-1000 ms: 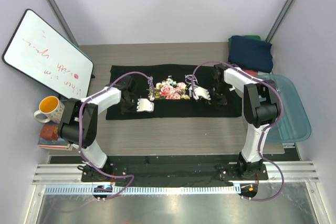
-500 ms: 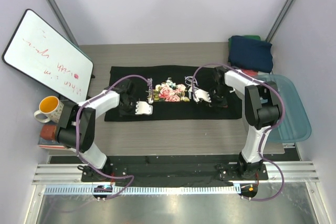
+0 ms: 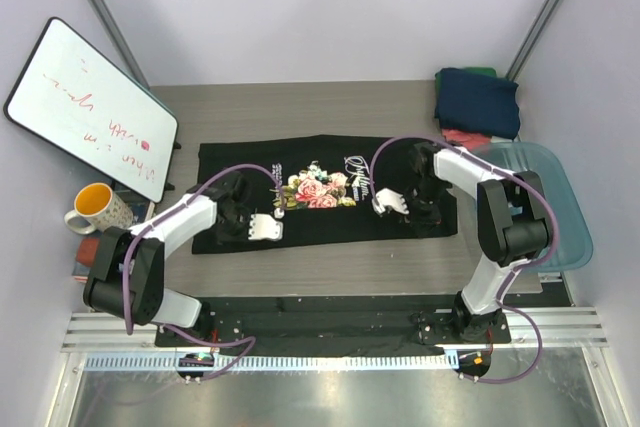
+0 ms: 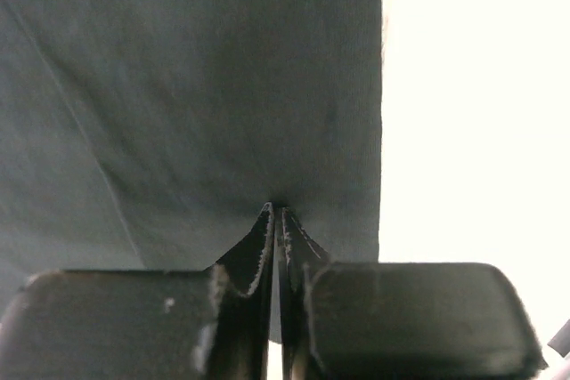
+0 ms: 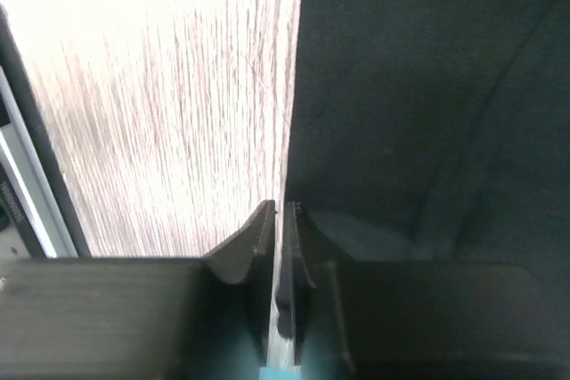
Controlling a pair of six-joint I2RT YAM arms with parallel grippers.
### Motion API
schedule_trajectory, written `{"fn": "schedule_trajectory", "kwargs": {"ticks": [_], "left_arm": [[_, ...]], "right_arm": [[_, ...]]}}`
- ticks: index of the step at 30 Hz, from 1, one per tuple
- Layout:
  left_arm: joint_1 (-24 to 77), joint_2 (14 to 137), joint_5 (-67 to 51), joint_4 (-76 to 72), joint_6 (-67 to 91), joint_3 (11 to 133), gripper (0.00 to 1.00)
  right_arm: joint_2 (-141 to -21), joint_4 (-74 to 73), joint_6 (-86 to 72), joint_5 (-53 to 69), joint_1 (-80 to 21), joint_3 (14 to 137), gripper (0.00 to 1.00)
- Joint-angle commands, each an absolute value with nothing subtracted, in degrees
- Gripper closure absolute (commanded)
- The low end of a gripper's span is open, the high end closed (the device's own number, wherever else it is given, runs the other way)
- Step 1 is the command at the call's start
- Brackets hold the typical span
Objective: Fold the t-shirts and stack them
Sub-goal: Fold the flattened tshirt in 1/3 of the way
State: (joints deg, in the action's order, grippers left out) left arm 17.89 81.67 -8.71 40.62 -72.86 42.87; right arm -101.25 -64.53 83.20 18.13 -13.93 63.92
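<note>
Top external view: black t-shirt lengthwise left-right; left fingers, right fingers clenched, apparently pinching its edge.

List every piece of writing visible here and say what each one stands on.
On the whiteboard: red handwriting, too small and slanted to read.
On the black t-shirt: white lettering beside the rose print, too small to read.
Left wrist view: no text at all; right wrist view: small lettering on the dark strip at the left edge, too small to read.

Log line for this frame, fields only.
black t-shirt: laid out on table | left gripper: shut on black t-shirt | right gripper: shut on black t-shirt | navy t-shirt: folded, far right
</note>
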Motion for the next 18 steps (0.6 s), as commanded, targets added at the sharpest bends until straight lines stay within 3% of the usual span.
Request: {"fn": "schedule_trajectory", "kwargs": {"ticks": [1,4,7,13,18], "left_arm": [[17.3,79.4,-5.9,41.4,-67.4,47.5,0.78],[17.0,79.4,-8.3,42.7,-63.7,56.0,0.57],[17.1,80.1,-11.4,41.6,-60.6,61.8,0.49],[18.7,81.2,-11.6,41.7,-61.6,62.8,0.49],[19.4,80.0,-9.8,40.2,-65.1,58.5,0.49]], "right_arm": [[-98.5,-66.7,81.0,19.6,-14.3,71.0,0.75],[-99.9,-67.6,79.1,22.4,-14.3,80.4,0.60],[-104.4,-65.6,74.6,25.0,-14.3,90.2,0.53],[-117.0,-62.6,67.5,27.0,-14.2,105.4,0.49],[-123.8,-64.8,68.7,28.8,-14.2,111.9,0.36]]}}
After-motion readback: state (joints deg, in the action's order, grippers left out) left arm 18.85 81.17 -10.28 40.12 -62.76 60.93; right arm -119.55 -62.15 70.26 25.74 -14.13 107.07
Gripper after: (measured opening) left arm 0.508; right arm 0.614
